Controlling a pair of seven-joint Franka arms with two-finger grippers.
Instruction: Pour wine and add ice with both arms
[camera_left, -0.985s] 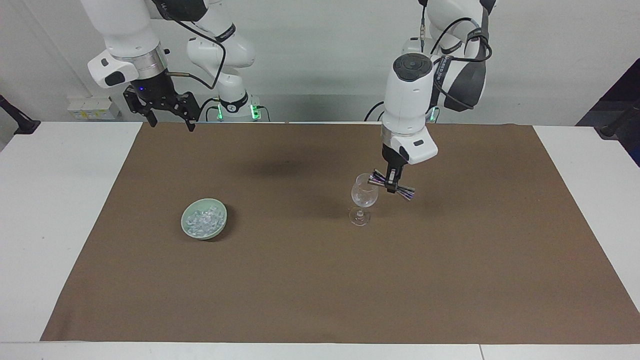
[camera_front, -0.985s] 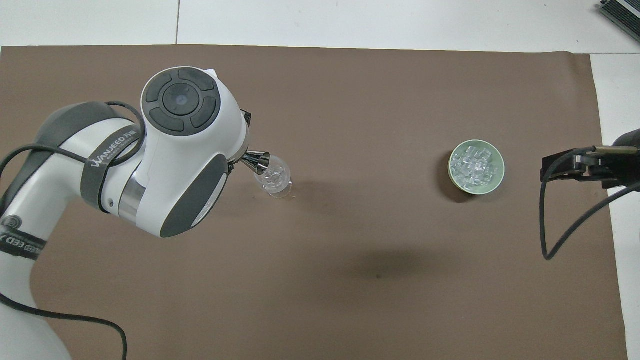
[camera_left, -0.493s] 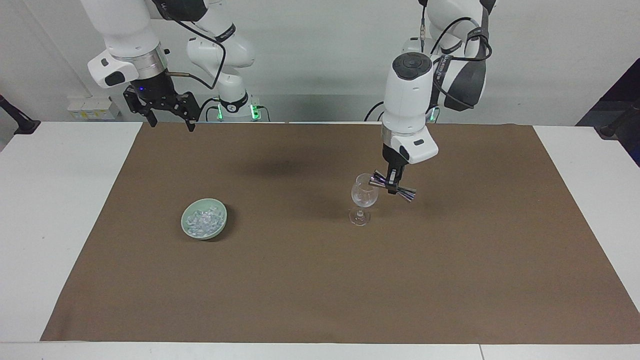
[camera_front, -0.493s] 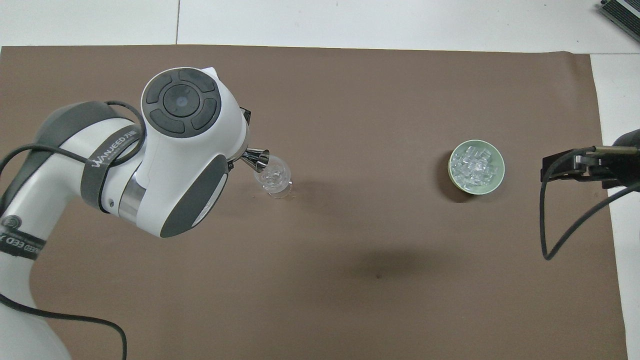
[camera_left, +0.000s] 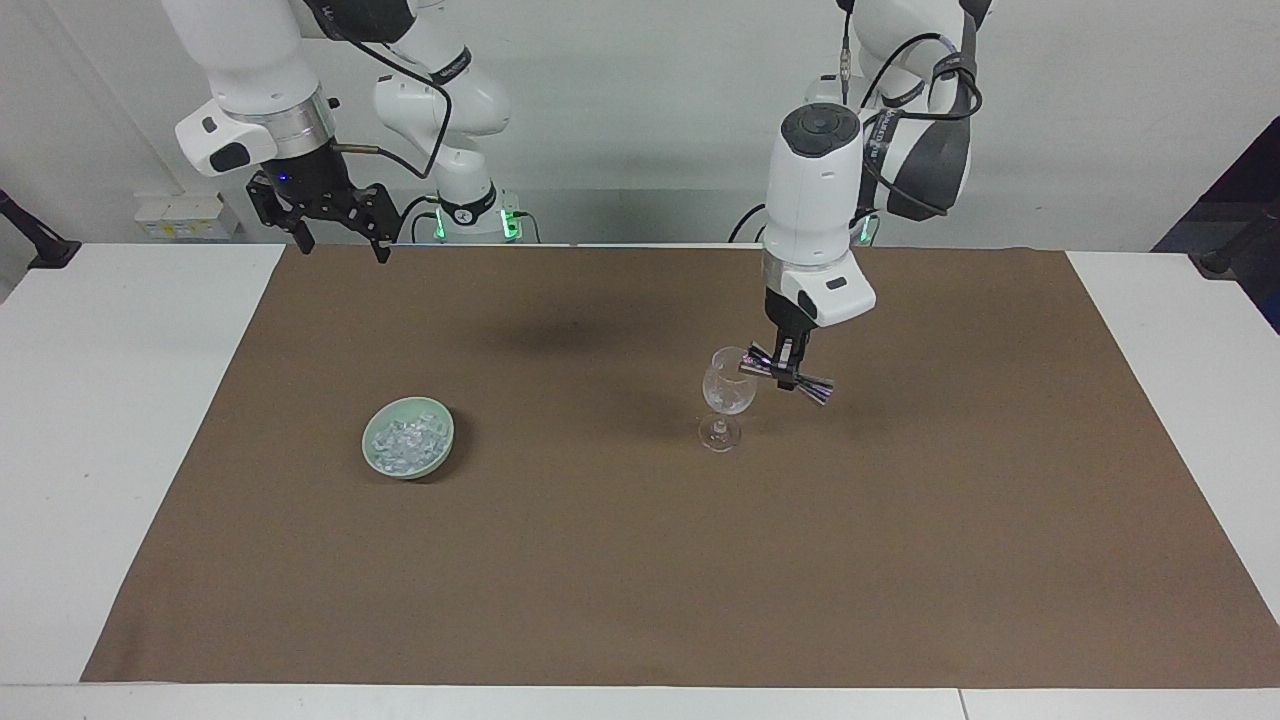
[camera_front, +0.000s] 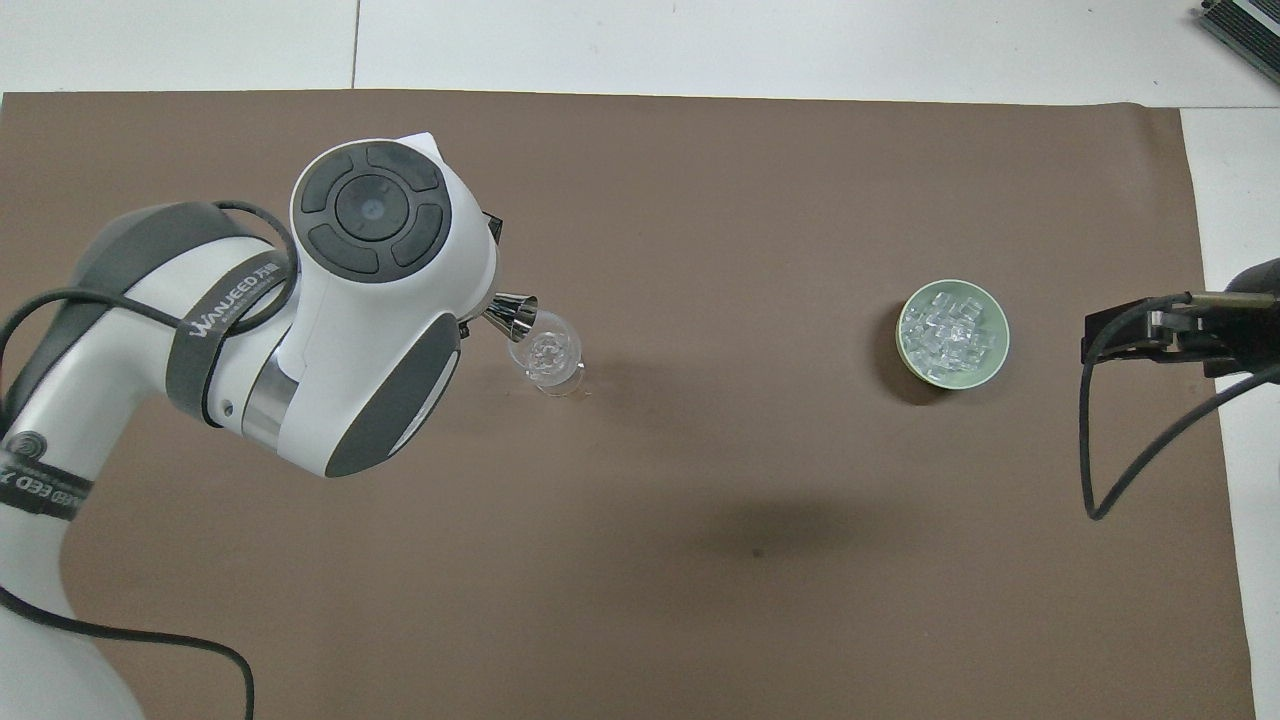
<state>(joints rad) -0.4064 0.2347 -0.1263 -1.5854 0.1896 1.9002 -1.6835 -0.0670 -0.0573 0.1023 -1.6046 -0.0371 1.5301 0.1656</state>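
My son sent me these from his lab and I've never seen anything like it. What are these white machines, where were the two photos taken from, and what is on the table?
They are two robot arms, each ending in a black two-finger gripper. One photo is taken from across the table, facing the robots; the other looks steeply down from above their own end, so the sides are swapped between them.

A brown mat covers the table. On it stand a clear wine glass and, toward the right arm's end, a pale green bowl heaped with ice.

The left gripper is shut on a shiny metal measuring cup, shaped like two cones, held tilted with one end at the glass's rim, as if pouring. I cannot see any liquid.

The right gripper waits open, up in the air over the right arm's end of the mat.
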